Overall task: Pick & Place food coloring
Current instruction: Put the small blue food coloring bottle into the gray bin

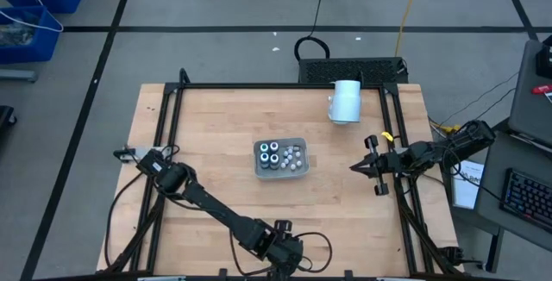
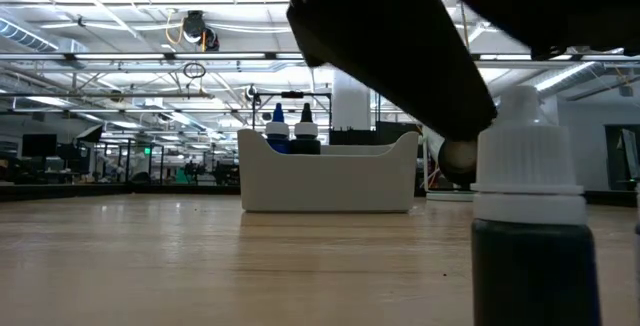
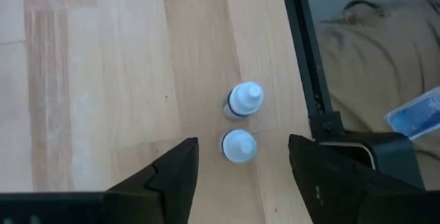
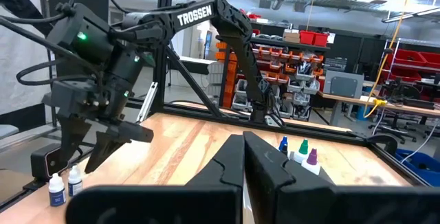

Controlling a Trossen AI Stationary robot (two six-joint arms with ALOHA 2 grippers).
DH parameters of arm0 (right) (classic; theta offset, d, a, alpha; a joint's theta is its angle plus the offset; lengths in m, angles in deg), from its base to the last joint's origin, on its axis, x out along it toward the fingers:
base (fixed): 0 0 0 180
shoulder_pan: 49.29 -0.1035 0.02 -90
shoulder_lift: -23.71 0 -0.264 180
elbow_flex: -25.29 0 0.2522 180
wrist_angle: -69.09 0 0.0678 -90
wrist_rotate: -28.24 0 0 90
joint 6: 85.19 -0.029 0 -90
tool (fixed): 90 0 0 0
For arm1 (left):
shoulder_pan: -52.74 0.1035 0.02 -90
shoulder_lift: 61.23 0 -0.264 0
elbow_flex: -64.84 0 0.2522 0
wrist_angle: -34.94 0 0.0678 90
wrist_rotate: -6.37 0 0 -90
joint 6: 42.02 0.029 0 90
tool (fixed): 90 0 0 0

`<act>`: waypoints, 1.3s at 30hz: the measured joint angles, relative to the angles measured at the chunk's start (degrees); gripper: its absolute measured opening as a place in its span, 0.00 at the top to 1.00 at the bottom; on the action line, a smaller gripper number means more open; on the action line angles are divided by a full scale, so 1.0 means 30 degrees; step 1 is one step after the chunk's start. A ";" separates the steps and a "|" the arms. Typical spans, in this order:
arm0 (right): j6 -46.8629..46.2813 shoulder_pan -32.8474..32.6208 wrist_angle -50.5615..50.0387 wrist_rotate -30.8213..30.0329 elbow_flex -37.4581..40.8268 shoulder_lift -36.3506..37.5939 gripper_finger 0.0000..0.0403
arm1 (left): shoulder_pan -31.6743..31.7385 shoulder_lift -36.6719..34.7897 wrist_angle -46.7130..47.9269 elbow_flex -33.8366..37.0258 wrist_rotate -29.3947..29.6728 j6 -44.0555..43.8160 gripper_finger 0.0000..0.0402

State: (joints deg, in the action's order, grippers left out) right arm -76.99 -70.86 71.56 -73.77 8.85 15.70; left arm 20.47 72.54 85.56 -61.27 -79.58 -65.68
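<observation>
Two small dark food coloring bottles with white tops (image 3: pixel 245 100) (image 3: pixel 239 146) stand upright on the wood near the table's near edge. They also show in the right wrist view (image 4: pixel 56 189) and one looms close in the low view (image 2: pixel 528 236). My left gripper (image 3: pixel 240 169) (image 1: pixel 289 251) hovers above them, open, with a finger on either side of the nearer bottle and touching neither. More bottles stand in the pale tray (image 1: pixel 280 158) (image 2: pixel 330 176) at the table's middle. My right gripper (image 1: pixel 355 167) (image 4: pixel 244 165) waits shut, right of the tray.
A large white cylinder (image 1: pixel 345 102) lies near the table's far right corner. A black frame rail (image 3: pixel 302 59) runs close beside the two bottles, with a dark block (image 3: pixel 357 148) on it. Bare wood lies between the tray and the near edge.
</observation>
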 joint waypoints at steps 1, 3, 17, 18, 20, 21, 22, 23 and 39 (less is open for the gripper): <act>0.0000 -0.0001 -0.0007 -0.0011 0.0000 0.0000 1.00 | 0.0000 0.0000 -0.0283 0.0151 0.0007 0.0000 0.43; 0.0000 -0.0005 -0.0007 -0.0022 0.0000 0.0000 1.00 | 0.0017 0.0000 -0.0746 0.0425 -0.0006 0.0000 0.43; 0.0000 0.0002 -0.0095 -0.0058 0.0000 0.0000 1.00 | 0.0270 0.0180 -0.1483 0.0851 -0.0506 -0.0010 0.43; 0.0000 0.0002 -0.0095 -0.0058 0.0000 0.0000 1.00 | 0.0257 0.0243 -0.1426 0.0854 -0.0520 -0.0015 0.43; 0.0000 -0.0005 -0.0100 -0.0058 0.0000 0.0000 1.00 | 0.0251 0.0543 -0.1572 0.0871 -0.0729 -0.0117 0.43; 0.0000 0.0002 -0.0099 -0.0058 0.0000 0.0000 1.00 | 0.0255 0.0606 -0.1809 0.0878 -0.0856 -0.0175 0.43; 0.0000 0.0002 -0.0122 -0.0061 0.0000 -0.0003 1.00 | 0.0255 0.0627 -0.1803 0.0878 -0.0895 -0.0165 0.43; 0.0000 0.0002 -0.0117 -0.0080 0.0000 -0.0010 1.00 | 0.0255 0.0624 -0.1812 0.0878 -0.0955 -0.0143 0.43; 0.0000 0.0002 -0.0182 -0.0124 0.0000 -0.0051 1.00 | 0.0284 0.0568 -0.1802 0.0878 -0.1042 0.0131 0.60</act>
State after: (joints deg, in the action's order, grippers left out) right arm -76.99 -70.85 71.01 -74.15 8.85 15.54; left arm 21.32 74.25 80.16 -58.63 -82.70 -65.29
